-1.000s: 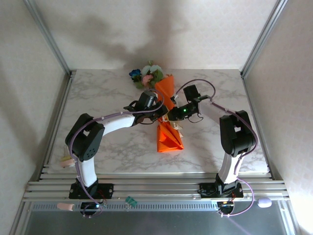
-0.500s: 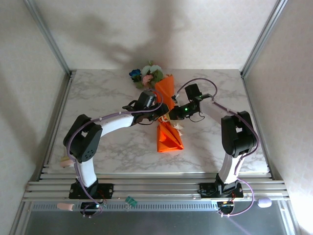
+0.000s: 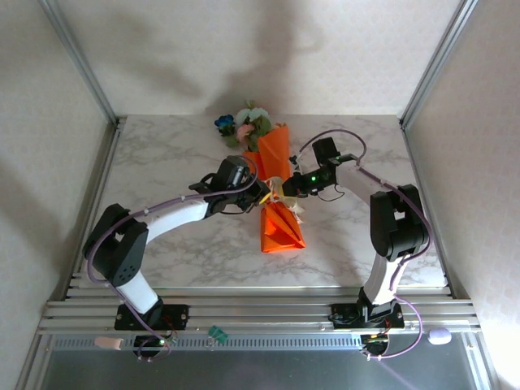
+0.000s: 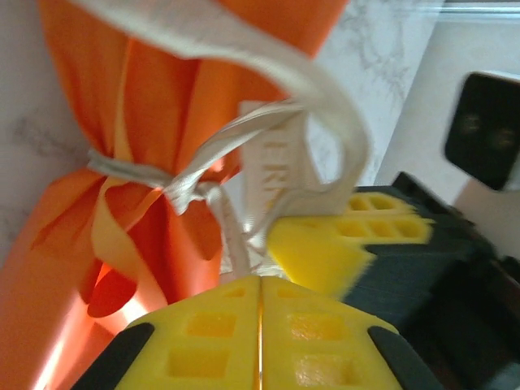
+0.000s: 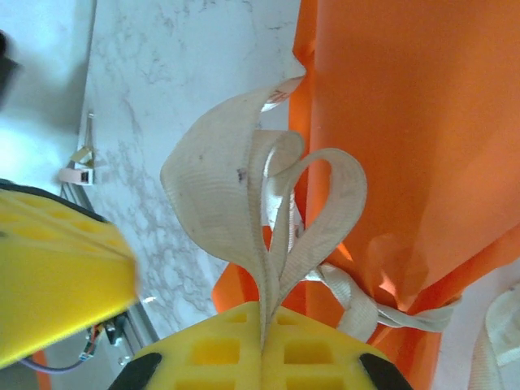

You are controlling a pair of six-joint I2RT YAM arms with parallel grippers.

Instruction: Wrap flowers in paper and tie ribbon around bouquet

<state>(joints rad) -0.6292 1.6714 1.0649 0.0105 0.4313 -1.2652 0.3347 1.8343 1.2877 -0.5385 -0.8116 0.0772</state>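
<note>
The bouquet [image 3: 275, 150] lies mid-table, an orange paper [image 4: 162, 106] cone with flowers [image 3: 248, 126] at its far end. A cream ribbon [image 4: 130, 169] is cinched round the cone's waist. My left gripper [image 3: 262, 195] is just left of the waist and my right gripper [image 3: 288, 191] just right of it. In the left wrist view the left gripper [image 4: 260, 280] is shut, and a ribbon strand runs into its tips. In the right wrist view the right gripper [image 5: 264, 309] is shut on two ribbon [image 5: 219, 203] loops beside the paper [image 5: 406, 122].
The marble table [image 3: 162, 162] is bordered by aluminium rails [image 3: 244, 309] at the near edge and posts at the back corners. The two grippers sit almost touching over the cone. The right gripper's yellow finger [image 4: 325, 244] crowds the left wrist view.
The left arm swung its elbow left and drew its gripper slightly back toward me, staying shut on the way. The right gripper rose a little, and ribbon now shows between them.
</note>
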